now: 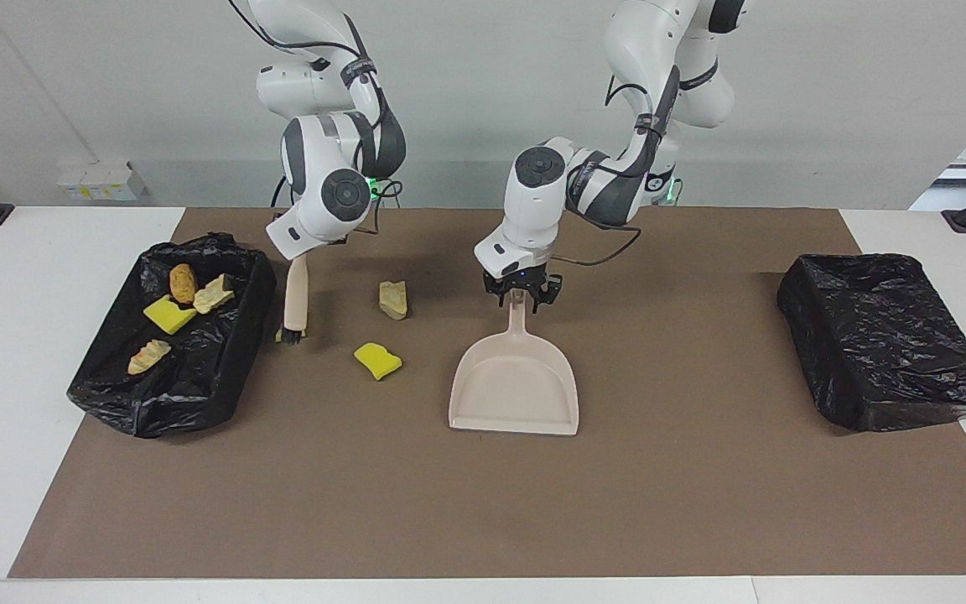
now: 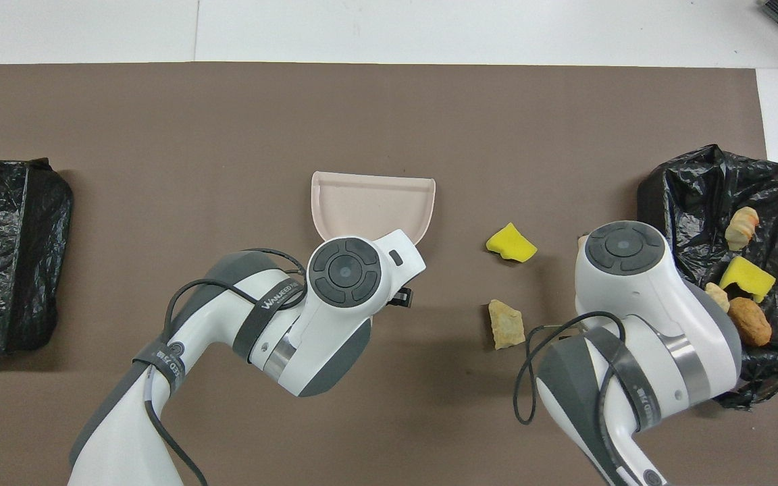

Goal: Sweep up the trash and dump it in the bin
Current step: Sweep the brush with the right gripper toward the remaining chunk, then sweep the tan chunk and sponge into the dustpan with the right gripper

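Seven scraps of trash showed. Four lay in the black-lined bin (image 1: 198, 369) at the right arm's end of the worktop: a brown rounded lump (image 1: 184, 283), a pale beige chunk (image 1: 214, 294), a yellow sponge piece (image 1: 168, 315) and a tan ridged scrap (image 1: 148, 356). On the brown mat, a beige crumbly lump (image 1: 393, 299) sat nearer to the robots than a yellow sponge chunk (image 1: 377, 361). A third yellow piece (image 1: 280, 336) lay beside the bin, mostly hidden by the brush (image 1: 295, 298).
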`<act>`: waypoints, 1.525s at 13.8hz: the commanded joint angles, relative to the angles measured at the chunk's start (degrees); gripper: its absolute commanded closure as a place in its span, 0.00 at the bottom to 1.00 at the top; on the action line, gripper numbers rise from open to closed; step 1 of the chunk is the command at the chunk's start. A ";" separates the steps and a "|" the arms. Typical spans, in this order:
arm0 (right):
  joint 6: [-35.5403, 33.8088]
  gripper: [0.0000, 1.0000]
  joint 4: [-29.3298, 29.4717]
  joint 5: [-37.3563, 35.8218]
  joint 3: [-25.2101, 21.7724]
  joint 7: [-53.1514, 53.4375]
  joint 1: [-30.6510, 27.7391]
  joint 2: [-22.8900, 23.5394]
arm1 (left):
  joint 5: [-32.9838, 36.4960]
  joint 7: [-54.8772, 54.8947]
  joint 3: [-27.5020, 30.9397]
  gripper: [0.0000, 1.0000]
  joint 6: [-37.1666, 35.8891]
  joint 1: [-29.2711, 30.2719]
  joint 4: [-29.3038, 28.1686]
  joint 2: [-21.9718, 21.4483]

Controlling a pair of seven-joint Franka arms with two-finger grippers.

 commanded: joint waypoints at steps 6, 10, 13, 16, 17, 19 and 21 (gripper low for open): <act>7.80 1.00 -4.25 -0.44 1.14 3.11 -2.78 1.67 | 7.25 18.02 1.41 0.86 -14.33 1.35 -0.04 -6.43; 9.92 1.00 -1.19 9.30 1.14 2.24 -0.24 4.03 | 9.39 34.87 1.41 1.00 -17.78 1.35 -0.65 -7.93; 11.59 1.00 3.29 17.74 1.14 0.84 2.14 6.58 | 14.04 52.10 1.33 1.00 -18.04 0.83 -2.58 -9.33; 10.28 1.00 7.60 20.66 1.14 -7.49 3.20 7.03 | 14.13 61.07 1.24 1.00 -17.34 0.65 -5.39 -10.48; 8.62 1.00 8.74 20.66 1.14 -11.26 3.20 6.42 | 14.22 63.28 1.24 1.00 -16.90 0.65 -5.75 -10.39; 5.98 1.00 8.93 19.26 0.79 -14.63 2.76 3.53 | 14.13 63.83 1.24 1.00 -15.59 1.09 -6.19 -10.39; 4.04 1.00 7.62 17.33 0.78 -14.03 2.59 1.50 | 14.13 64.35 1.33 1.00 -13.92 2.40 -6.37 -9.70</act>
